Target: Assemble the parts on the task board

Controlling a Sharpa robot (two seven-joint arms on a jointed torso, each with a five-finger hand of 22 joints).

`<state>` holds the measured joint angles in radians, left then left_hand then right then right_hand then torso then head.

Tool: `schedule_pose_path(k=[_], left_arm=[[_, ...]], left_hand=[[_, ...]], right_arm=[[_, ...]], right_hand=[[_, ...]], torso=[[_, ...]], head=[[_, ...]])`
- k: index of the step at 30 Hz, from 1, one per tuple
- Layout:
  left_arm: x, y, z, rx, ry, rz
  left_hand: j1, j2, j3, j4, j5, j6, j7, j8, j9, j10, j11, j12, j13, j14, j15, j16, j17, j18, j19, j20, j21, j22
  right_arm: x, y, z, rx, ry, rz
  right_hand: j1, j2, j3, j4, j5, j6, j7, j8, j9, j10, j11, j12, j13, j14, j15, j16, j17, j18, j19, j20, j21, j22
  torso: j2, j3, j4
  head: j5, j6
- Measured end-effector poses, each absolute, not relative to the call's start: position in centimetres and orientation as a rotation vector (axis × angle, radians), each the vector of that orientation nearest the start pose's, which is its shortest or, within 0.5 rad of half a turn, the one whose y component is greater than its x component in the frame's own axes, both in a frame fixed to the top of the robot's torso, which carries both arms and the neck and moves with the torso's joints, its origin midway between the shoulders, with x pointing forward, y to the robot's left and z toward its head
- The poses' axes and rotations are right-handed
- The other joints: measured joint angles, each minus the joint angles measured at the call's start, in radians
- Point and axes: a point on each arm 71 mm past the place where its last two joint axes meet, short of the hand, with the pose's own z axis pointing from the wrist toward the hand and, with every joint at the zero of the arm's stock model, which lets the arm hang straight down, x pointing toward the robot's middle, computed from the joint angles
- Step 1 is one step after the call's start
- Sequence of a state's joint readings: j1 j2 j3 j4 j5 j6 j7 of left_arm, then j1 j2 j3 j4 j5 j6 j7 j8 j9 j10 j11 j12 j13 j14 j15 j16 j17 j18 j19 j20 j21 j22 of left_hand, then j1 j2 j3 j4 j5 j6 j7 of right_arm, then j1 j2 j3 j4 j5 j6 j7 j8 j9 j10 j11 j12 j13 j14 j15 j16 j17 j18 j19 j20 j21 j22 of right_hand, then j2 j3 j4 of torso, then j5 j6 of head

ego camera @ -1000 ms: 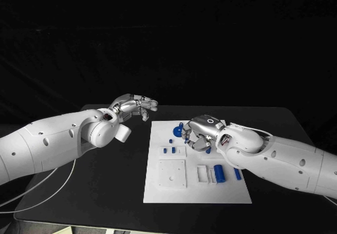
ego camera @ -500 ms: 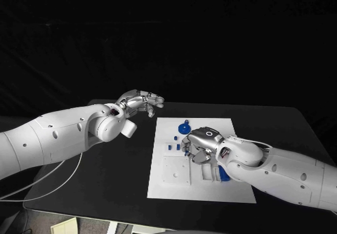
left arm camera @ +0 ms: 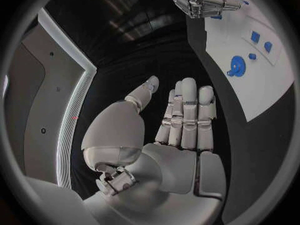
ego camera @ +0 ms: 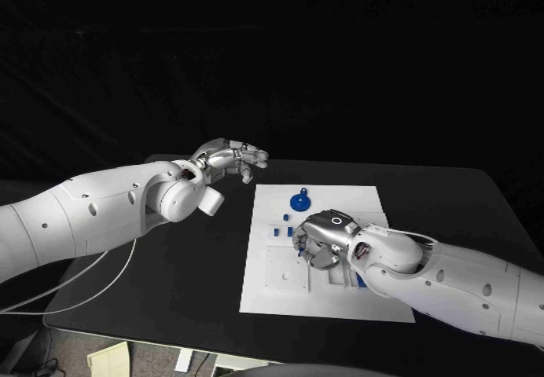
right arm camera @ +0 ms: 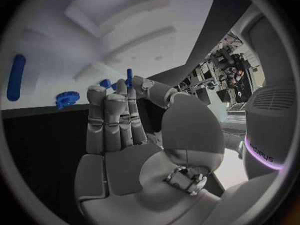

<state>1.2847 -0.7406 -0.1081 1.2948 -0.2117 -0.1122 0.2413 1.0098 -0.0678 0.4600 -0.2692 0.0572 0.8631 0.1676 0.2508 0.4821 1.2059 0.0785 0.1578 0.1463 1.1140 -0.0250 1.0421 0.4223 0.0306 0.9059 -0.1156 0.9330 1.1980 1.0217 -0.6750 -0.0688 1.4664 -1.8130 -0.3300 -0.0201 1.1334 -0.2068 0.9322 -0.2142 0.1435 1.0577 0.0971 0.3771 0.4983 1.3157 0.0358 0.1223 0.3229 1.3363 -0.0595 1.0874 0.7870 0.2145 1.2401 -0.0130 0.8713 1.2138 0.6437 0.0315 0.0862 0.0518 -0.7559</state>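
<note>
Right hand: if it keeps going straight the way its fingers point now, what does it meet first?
Most likely the task board itself. The right hand hovers low over it, fingers angled down at the board's middle beside small blue parts. It seems to pinch a small blue part. Depth is unclear.

You see a white task board (ego camera: 363, 200) on a black bench (ego camera: 453, 204), blue parts (ego camera: 299, 203), silver hands (ego camera: 233, 161).

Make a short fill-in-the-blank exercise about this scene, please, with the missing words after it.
1. The right hand hovers over the white task ____.
2. The blue gear lies on the task board, on its side ____ from the robot.
3. The left hand holds ____, its fingers spread.
4. The table is ____ in colour.

Missing words: board; farthest; nothing; black
</note>
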Motion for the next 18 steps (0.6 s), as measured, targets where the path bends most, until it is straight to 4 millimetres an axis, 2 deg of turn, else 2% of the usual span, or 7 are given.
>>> schedule_pose_path(k=[18], left_arm=[[53.2,21.3,-18.0,-0.869,1.681,-1.425]], left_hand=[[0.0,0.0,0.0,0.0,0.0,-0.003,0.002,0.0,0.0,-0.001,-0.001,0.0,0.0,0.0,0.0,0.0,0.001,0.0,0.0,0.0,0.0,0.0]], right_arm=[[43.0,-11.6,-28.3,-0.585,1.675,0.732]], right_hand=[[0.0,0.0,-0.003,-0.003,0.005,0.0,0.0,-0.001,0.003,0.0,0.0,0.0,0.0,0.0,0.0,0.0,-0.002,0.0,0.0,0.0,0.004,0.003]], torso=[[0.0,-0.0012,0.0005]], head=[[0.009,-0.017]])
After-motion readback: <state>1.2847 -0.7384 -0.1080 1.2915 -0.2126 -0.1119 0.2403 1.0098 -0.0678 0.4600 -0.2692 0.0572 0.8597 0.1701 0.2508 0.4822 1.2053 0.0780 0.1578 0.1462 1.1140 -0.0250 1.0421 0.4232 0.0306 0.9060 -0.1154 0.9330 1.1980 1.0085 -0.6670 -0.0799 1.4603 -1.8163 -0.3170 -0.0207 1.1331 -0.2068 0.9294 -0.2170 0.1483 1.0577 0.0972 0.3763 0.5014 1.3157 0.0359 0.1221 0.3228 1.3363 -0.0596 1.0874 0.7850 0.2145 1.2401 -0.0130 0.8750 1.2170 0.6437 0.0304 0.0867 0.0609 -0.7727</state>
